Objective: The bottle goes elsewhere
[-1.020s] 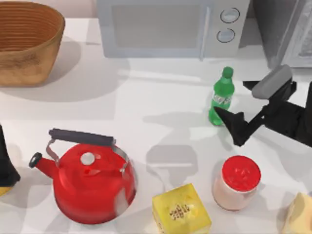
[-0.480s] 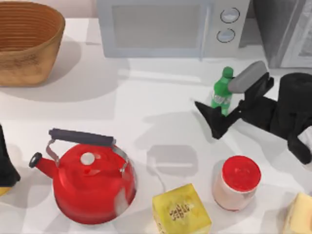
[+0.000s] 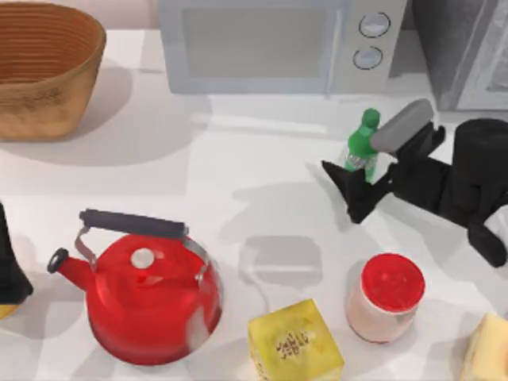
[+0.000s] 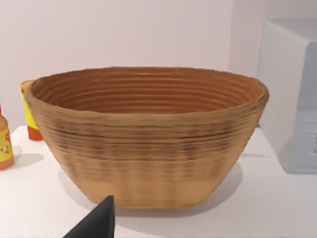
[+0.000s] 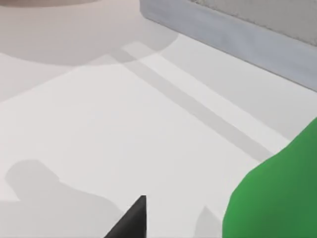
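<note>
Near the microwave (image 3: pixel 270 44), right arm reaches in low from the counter's (image 3: pixel 238 167) right side. Right claw (image 3: pixel 361 181) is beside the bottle (image 3: pixel 361 147). Left arm parked at left edge; its claw state can't be told.

right gripper (image 3: pixel 359 184) now beside bottle (image 3: pixel 361 149)

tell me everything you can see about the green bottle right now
The bottle is a small, slim soda bottle of translucent green plastic with a green screw cap and a pale label band at its waist. It stands upright on the white table, in front of the microwave, toward the right side. The right gripper is at its lower body, hiding that part; whether the fingers grip it cannot be told.
</note>
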Controlling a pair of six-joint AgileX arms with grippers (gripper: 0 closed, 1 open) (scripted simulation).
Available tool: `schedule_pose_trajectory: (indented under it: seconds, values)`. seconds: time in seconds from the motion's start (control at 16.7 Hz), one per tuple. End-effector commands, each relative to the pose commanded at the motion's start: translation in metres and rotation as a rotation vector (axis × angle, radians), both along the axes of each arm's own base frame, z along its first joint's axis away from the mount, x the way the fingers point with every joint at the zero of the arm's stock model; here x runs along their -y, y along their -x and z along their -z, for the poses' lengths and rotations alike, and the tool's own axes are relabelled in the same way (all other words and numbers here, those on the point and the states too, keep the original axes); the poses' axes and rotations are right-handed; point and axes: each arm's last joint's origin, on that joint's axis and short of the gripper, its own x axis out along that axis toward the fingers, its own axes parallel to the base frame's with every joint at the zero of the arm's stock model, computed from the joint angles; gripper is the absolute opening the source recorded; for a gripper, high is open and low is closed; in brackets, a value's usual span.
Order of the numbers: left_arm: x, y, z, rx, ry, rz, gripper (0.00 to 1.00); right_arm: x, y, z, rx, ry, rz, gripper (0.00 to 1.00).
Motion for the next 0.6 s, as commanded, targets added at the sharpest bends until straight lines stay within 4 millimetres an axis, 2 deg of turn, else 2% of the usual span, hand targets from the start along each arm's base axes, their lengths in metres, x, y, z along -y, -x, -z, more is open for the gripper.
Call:
schedule_pose_trajectory:
  seconds: [0.48,0.6]
  values:
    - [0.0,0.0,0.0,0.0,0.0,0.0,1.0,0.0,0.0,0.0,0.0,0.0,0.0,0.02]
    - [0.0,0.0,0.0,0.0,0.0,0.0,1.0,0.0,0.0,0.0,0.0,0.0,0.0,0.0]
